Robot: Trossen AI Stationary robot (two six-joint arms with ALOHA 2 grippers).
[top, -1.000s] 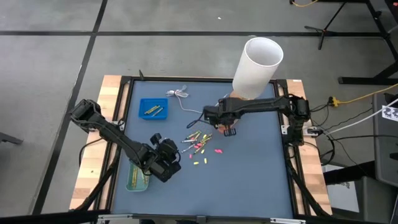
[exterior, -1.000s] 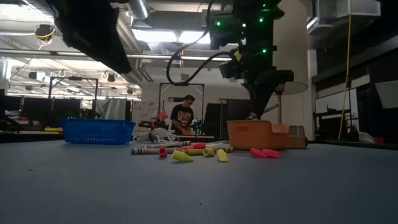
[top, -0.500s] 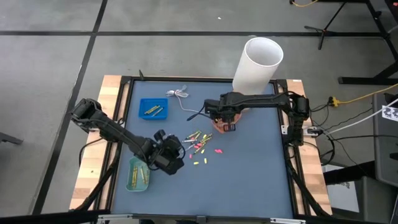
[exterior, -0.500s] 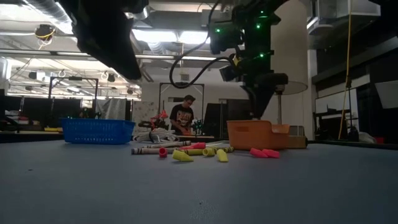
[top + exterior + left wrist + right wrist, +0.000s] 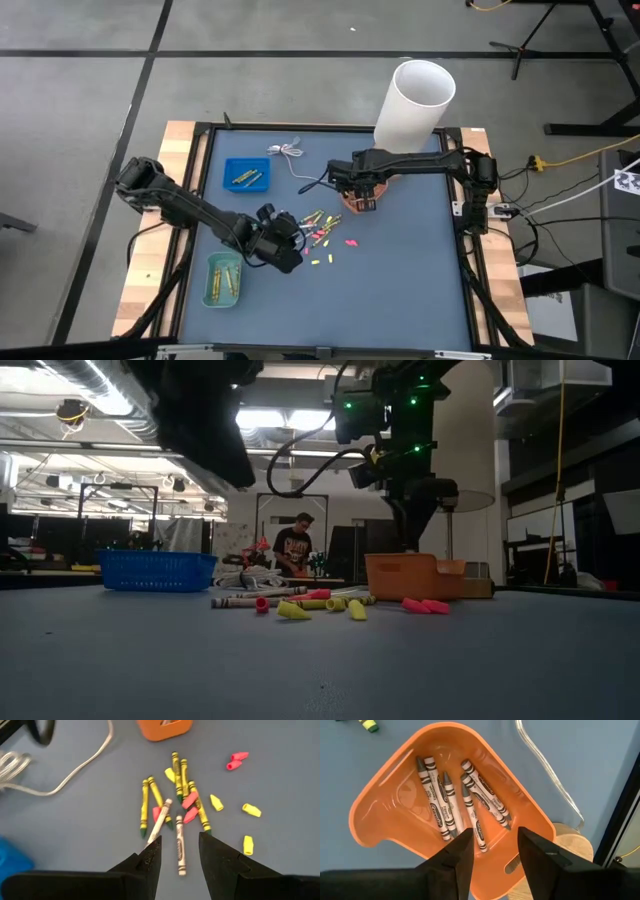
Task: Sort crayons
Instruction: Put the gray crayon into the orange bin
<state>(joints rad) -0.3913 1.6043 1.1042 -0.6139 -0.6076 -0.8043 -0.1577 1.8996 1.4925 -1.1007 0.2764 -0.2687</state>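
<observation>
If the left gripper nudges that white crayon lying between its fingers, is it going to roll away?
The white crayon looks round and thin, so a sideways push would likely roll it. It lies flat on the smooth mat, offering little to stop it. The left gripper hovers open above it; closing across it seems safer.

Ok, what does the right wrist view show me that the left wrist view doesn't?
Only the right wrist view looks down into the orange tray: several grey crayons lie inside, with the open right gripper just above them, holding nothing. Only the left wrist view shows the loose pile on the mat: yellow crayons, a white crayon, pink pieces, and the open left gripper hovering over them. Both show the orange tray, just its edge in the left wrist view, the white cable and the blue mat.
</observation>
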